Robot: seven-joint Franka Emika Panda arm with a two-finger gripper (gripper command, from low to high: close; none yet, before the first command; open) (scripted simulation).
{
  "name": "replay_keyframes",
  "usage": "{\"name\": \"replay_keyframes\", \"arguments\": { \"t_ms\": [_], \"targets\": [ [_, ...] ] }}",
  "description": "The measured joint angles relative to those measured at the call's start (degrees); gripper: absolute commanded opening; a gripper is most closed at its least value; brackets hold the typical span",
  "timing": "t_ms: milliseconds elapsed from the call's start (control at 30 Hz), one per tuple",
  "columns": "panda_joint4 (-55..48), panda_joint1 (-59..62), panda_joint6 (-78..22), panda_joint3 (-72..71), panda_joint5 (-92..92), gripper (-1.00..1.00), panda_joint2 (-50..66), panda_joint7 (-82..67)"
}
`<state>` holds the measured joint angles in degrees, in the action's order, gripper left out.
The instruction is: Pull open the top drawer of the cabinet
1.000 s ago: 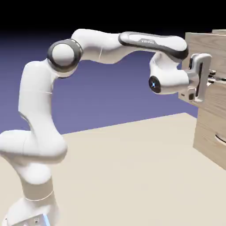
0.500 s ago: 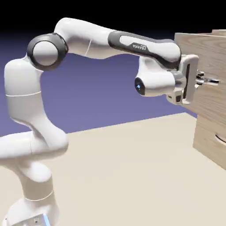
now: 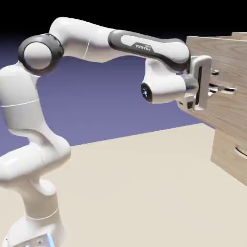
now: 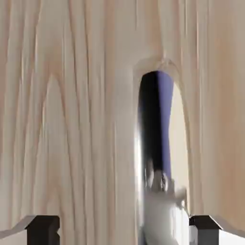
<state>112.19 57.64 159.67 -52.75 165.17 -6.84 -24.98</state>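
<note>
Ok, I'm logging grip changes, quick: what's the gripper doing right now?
Gripper: open, fingers apart, handle between them but not clamped.

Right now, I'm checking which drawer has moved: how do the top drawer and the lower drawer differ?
The top drawer juts out toward the arm, while the lower drawer sits further back. The claw is at the top drawer, its jaws apart; nothing is at the lower drawer's handle. Both have light wood-grain fronts and a curved metal handle.
</note>
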Motion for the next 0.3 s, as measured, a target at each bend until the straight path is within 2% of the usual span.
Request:
{"name": "replay_keyframes", "arguments": {
  "t_ms": [67, 200, 300],
  "targets": [
    [0.66, -4.14, 0.28, 3.84, 0.59, -1.0, 0.57, -1.66],
    [7.93, -8.77, -1.66, 9.64, -3.09, -1.0, -7.03, 6.15],
    [10.04, -14.87, -1.84, 15.79, -3.42, -1.0, -8.73, 6.57]
  ]
}}
